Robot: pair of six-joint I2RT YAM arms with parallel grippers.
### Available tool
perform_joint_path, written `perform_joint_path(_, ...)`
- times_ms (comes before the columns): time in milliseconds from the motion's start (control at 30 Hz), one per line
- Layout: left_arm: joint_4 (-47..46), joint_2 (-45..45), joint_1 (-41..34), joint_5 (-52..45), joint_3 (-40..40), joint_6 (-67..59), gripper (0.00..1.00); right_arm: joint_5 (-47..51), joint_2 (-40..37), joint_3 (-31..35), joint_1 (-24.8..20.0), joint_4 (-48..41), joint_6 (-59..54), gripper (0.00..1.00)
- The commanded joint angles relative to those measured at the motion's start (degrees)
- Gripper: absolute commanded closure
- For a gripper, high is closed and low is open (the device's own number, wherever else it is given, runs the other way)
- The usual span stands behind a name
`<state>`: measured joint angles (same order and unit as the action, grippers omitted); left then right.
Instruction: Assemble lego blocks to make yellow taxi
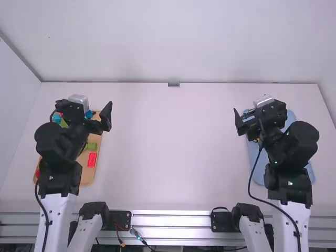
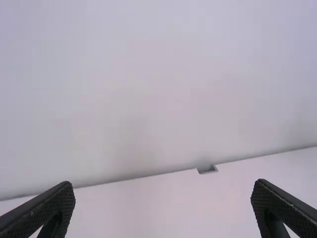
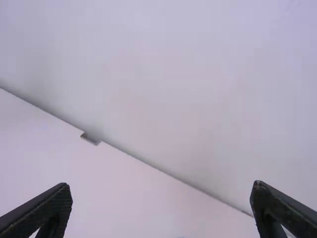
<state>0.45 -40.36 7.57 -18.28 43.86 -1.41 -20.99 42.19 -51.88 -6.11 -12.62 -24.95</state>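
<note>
blocks waiting, both grippers empty

the left gripper [image 2: 163,188] hangs above the wooden tray [image 1: 85,177], fingers spread around nothing; the right gripper [image 3: 161,188], also parted and empty, is well apart to the tray's right. a red block [image 1: 92,159] and a green block [image 1: 91,146] lie on the tray, probably kept to one side so the taxi can be built on the counter [image 1: 173,152] to its right.

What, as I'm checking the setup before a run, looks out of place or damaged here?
Nothing stands out. The red block lies on the tan tray, the blue tray rests on the table, and the left hand and right hand are open and empty. The arms hide parts of both trays, so I can't vouch for those.
</note>
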Motion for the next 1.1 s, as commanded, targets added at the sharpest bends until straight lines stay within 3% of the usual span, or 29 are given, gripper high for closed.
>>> perform_joint_path(0,-0.45,1.8,-2.15,2.61,-2.65,1.41,0.08,2.71,-1.82,2.38,1.88,1.16,2.76,0.08)
perform_joint_path(167,-0.45,5.8,-6.15,6.61,-6.65,1.41,0.15,6.75,-5.86,6.43,5.92,5.2,6.8,0.15)
perform_joint_path(367,-0.45,13.05,-7.57,13.86,-13.9,1.41,0.28,14.09,-13.19,13.76,6.11,12.53,14.13,0.28)
perform_joint_path(567,-0.45,20.16,-7.57,18.28,-21.01,1.41,0.4,20.99,-20.33,20.9,6.11,12.62,21.27,0.4)
perform_joint_path(1067,-0.45,37.93,-7.57,18.28,-38.78,1.41,0.71,20.99,-38.31,38.88,6.11,12.62,24.95,0.72)
